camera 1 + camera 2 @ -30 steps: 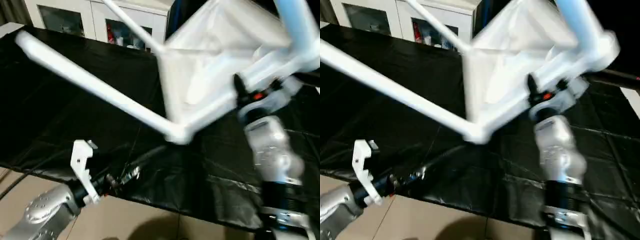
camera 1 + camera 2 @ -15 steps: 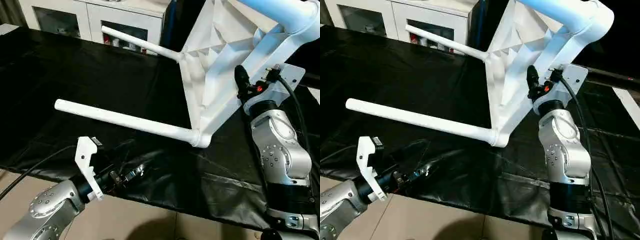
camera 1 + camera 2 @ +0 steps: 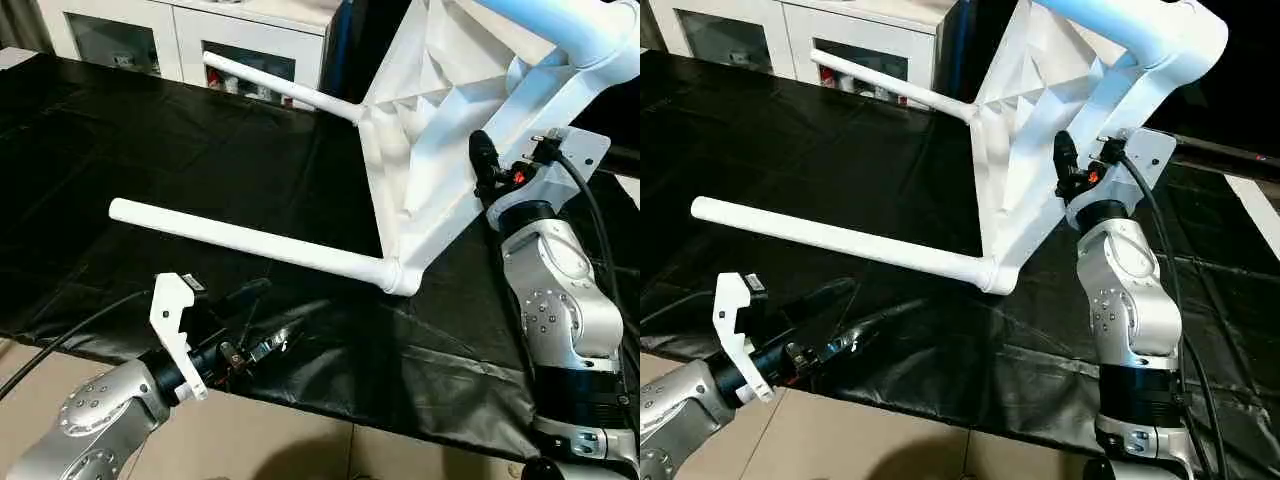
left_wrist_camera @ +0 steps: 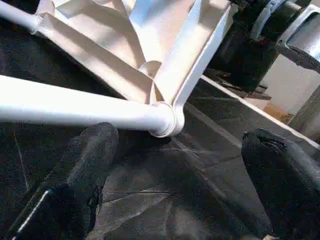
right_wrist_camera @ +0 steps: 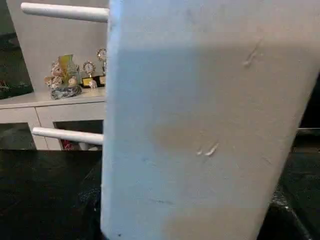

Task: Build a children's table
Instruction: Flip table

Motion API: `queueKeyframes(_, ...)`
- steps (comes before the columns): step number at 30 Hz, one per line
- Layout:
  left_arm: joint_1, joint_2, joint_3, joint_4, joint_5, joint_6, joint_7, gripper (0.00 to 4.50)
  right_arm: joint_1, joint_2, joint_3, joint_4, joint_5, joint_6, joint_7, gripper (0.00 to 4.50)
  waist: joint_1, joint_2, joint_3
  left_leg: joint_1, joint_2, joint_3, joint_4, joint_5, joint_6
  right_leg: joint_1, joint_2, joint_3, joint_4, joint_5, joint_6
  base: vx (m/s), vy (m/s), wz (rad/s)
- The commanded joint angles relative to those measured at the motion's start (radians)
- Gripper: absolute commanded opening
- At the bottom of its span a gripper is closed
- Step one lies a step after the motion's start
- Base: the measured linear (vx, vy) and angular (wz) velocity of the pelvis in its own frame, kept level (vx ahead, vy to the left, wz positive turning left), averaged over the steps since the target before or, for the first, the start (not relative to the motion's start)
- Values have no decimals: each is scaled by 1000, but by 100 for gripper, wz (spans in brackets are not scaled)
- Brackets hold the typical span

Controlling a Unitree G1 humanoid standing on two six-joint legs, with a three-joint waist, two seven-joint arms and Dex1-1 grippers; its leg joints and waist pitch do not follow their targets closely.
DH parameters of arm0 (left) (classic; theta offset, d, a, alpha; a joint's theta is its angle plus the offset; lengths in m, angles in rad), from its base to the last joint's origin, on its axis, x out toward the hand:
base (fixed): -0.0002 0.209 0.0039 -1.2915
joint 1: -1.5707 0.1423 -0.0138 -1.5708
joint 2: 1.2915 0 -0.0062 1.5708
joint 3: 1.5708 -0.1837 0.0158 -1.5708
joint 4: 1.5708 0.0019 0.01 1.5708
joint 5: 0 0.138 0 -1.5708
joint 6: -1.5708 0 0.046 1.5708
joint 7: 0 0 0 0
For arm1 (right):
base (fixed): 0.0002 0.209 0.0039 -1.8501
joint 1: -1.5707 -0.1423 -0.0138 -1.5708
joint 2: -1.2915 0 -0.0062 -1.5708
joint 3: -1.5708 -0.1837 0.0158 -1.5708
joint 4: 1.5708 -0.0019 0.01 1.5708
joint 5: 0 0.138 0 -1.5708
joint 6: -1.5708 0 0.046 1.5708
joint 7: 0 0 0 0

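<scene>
settled since a second ago: swinging and smeared then, table (image 3: 440, 120) now steady, tipped up on one long edge on black sheet (image 3: 150, 150), ribbed underside facing left arm, lowest corner touching the sheet. two legs pointing out sideways over the sheet toward robot's left, near leg (image 3: 250, 243) low and close, far leg (image 3: 280, 88) higher and farther back near white cabinet (image 3: 180, 35); a further leg (image 3: 570, 25) rising off the top right corner. right gripper (image 3: 487, 160) clamped half-wide on the table's rim beside a corner socket, holding the whole piece tilted. left gripper (image 4: 175, 165) spread wide and empty, hovering just in front of the near leg's socket, touching nothing. probably light, hollow plastic, stiff but smooth and slippery, legs long enough to lever and swing the frame; best taken at the rim or close to a socket, not far out along a leg. head views give the overall tilt and both arms; left wrist view gives the near socket close up, leg seated in its round collar, black fingers (image 4: 75, 180) on either side; right wrist view gives a flat white face of the table right against the camera, plus two legs and cabinet shelf trinkets (image 5: 65, 80) behind.
</scene>
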State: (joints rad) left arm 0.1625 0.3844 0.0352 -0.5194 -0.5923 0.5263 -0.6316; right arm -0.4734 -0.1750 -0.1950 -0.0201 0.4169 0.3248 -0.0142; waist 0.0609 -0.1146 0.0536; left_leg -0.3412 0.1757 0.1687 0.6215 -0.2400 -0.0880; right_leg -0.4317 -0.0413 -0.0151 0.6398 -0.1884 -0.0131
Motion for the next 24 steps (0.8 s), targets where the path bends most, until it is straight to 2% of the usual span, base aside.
queueKeyframes(1,-2,1,-12,-16,2,10,1,450,8,-18,-14,-16,-16,11,-10,191,-2,8,-54,-10,26,-3,-73,-65,-13,63,-52,40,-69,-157,-56,0,0,0)
queueKeyframes(5,-4,2,-14,-17,0,11,3,450,12,-18,-10,-29,-26,23,-21,191,-2,8,-55,-9,26,-2,-73,-57,-10,64,-51,41,-67,-142,-58,0,0,0)
queueKeyframes(6,-33,7,-15,-13,5,14,13,450,24,-14,29,-52,-71,50,-46,191,-4,-9,-55,-11,25,0,-71,-45,-7,66,-49,41,-69,-135,-55,0,0,0)
queueKeyframes(7,-67,12,-14,-9,14,17,24,450,33,-11,72,-67,-117,70,-66,191,1,0,-55,-10,25,-2,-72,-32,-14,64,-49,41,-66,-134,-50,0,0,0)
queueKeyframes(8,-111,19,-13,-2,27,21,37,450,46,-5,130,-85,-175,94,-90,191,3,3,-56,-2,24,1,-70,-33,-15,58,-48,41,-66,-127,-49,0,0,0)
queueKeyframes(9,-144,25,-9,4,35,23,46,450,55,0,172,-95,-216,109,-104,191,-1,7,-54,-4,24,-2,-74,-40,-24,59,-48,39,-66,-139,-47,0,0,0)
queueKeyframes(10,-155,27,-8,5,38,24,49,450,58,1,187,-97,-228,113,-108,191,-3,4,-53,-7,23,-4,-74,-53,-42,60,-48,39,-69,-170,-32,0,0,0)
queueKeyframes(11,-155,26,-8,3,37,25,49,450,59,1,186,-97,-228,113,-108,191,-5,2,-51,-10,23,-5,-75,-68,-49,62,-50,40,-70,-192,-25,0,0,0)
queueKeyframes(13,-153,26,-9,1,34,26,48,450,60,3,187,-98,-228,113,-109,191,-10,6,-46,-7,26,-9,-80,-138,-66,57,-54,40,-78,-287,-4,0,0,0)
queueKeyframes(14,-153,26,-9,1,34,26,48,450,61,3,187,-98,-228,113,-109,191,-12,6,-46,-4,26,-9,-81,-161,-68,55,-54,40,-82,-316,1,0,0,0)
queueKeyframes(15,-153,27,-9,0,33,26,46,450,63,5,187,-100,-229,115,-110,188,-14,7,-47,4,27,-12,-82,-209,-68,49,-53,38,-87,-368,5,0,0,0)
queueKeyframes(18,-157,32,-10,1,29,30,49,450,68,12,190,-114,-241,129,-120,187,-13,5,-48,7,26,-12,-82,-221,-61,45,-51,38,-91,-379,5,0,0,0)
queueKeyframes(19,-160,35,-10,2,27,31,49,450,71,14,193,-122,-251,136,-125,187,-13,7,-47,4,27,-14,-83,-221,-62,46,-52,39,-90,-381,3,0,0,0)
queueKeyframes(20,-162,38,-11,3,27,31,50,450,73,14,196,-127,-259,142,-128,187,-12,5,-49,2,26,-15,-83,-214,-62,49,-53,38,-89,-377,5,0,0,0)
queueKeyframes(24,-174,50,-11,3,35,26,45,450,81,-2,210,-138,-300,161,-145,187,-11,4,-51,-1,26,-17,-83,-184,-69,52,-53,39,-84,-328,1,0,0,0)
